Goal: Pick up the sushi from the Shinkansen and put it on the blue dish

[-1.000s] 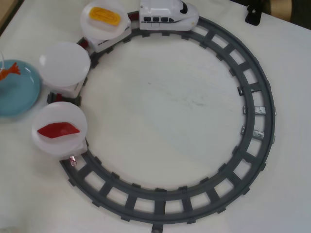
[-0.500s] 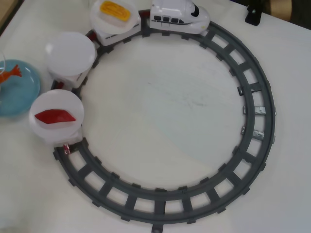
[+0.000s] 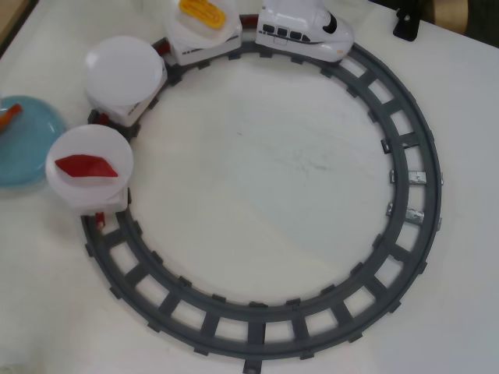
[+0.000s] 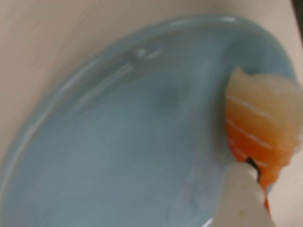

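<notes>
On the blue dish: the sushi, orange/white stripes, sits at the dish's right edge in wrist view, right above my fingertip.
My finger: one pale tip shows at bottom of wrist view, touching the sushi's lower end. Other finger not seen.
My gripper: can't tell if it grips the sushi or only touches; gap between fingers not shown.
Blue dish: fills wrist view to the left of my finger, bare apart from the sushi. In overhead view it's at far left edge, with an orange bit of sushi on its upper left.
Shinkansen: top of overhead view, on grey track, well apart from my fingers.
Cars: three behind it, each w/ a white plate. Yellow piece on 1st plate, middle plate bare, red piece on last one, just beside the dish.
Table: white.
</notes>
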Robot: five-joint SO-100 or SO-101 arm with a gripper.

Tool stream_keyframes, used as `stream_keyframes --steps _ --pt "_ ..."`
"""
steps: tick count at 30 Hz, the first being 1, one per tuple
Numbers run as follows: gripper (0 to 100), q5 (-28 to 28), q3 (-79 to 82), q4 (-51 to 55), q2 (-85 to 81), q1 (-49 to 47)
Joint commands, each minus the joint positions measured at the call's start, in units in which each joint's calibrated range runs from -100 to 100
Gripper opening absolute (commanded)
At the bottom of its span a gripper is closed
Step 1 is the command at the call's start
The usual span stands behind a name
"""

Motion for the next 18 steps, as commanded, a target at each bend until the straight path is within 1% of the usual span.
stream_keyframes --steps 1,12,18 --pt "18 -0.2 -0.1 -0.1 -0.6 0.0" --pt "18 -0.1 -0.7 0.3 -1.8 0.6" --pt "17 1.1 -2.2 7.8 -9.0 0.7"
